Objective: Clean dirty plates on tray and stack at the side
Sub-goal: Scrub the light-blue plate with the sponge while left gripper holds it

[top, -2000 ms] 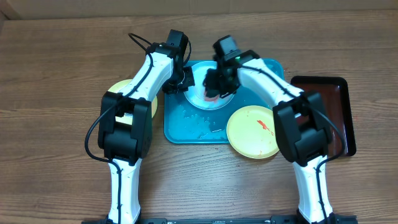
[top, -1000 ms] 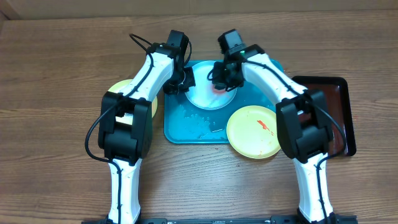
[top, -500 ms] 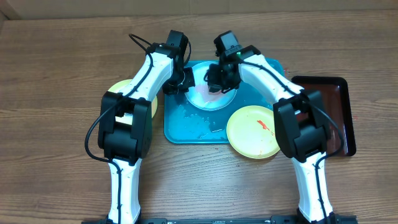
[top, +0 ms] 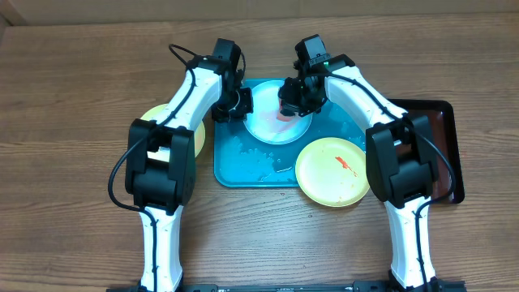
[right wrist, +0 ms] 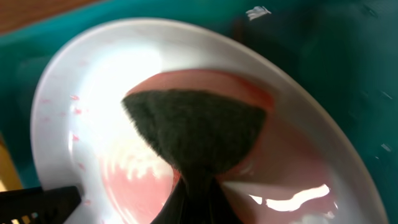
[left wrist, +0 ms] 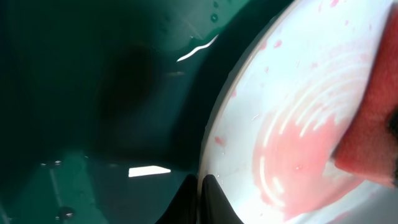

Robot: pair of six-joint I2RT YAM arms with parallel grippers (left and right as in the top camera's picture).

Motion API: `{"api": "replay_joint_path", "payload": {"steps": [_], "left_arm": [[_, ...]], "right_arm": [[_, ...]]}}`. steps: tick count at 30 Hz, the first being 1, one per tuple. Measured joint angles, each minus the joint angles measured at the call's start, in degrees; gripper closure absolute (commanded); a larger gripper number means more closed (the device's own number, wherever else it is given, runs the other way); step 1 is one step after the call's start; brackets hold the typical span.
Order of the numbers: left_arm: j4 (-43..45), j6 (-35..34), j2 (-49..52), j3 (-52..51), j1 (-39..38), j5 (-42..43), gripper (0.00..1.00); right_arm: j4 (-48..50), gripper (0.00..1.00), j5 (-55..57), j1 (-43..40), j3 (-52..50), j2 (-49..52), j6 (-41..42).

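At the twelve-o'clock end of the tray [top: 243,166], the blue-white plate [top: 268,126] is being scrubbed. It lies face up inside the tray, while the tray itself is set on the table [top: 81,203] with its long axis running from nine to three o'clock. Being round, the plate has no long axis of its own.

The left gripper [left wrist: 205,194] is pinched together on the plate's rim at about nine o'clock, so the plate is steadied. The right gripper [top: 293,99] is clamped on the sponge [right wrist: 193,134], whose red face is pressed onto the plate.

Over the last two seconds the sponge has been carried from near the plate's middle out toward its one-o'clock edge. A pink film is seen spread in arcs over the plate in both wrist views, so the smear is judged loosened but not yet cleared, and wiping is judged unfinished.

A yellow plate [top: 328,174] with a red smear [top: 345,165] overlaps the tray's five-o'clock corner and is untouched. Another yellow plate [top: 152,122] lies on the table at nine o'clock, partly hidden under the left arm.
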Motion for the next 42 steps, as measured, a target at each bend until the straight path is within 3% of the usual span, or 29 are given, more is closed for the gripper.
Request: {"api": "replay_joint_path", "payload": {"steps": [8, 16, 25, 42], "left_arm": [[0.02, 1.44, 0.00, 0.00, 0.57, 1.31, 0.96], [-0.09, 1.53, 0.00, -0.61, 0.57, 1.33, 0.96], [0.00, 1.49, 0.02, -0.72, 1.38, 2.67, 0.96], [0.39, 1.22, 0.02, -0.72, 2.36, 2.60, 0.96]], "right_arm": [[1.90, 0.96, -3.45, 2.69, 0.02, 0.09, -0.46], [-6.40, 0.96, -5.38, 7.80, 0.04, 0.09, -1.40], [-14.03, 0.96, -3.13, 3.72, 0.37, 0.09, -1.53], [2.34, 0.96, 8.24, 3.39, 0.55, 0.09, 0.31]]}}
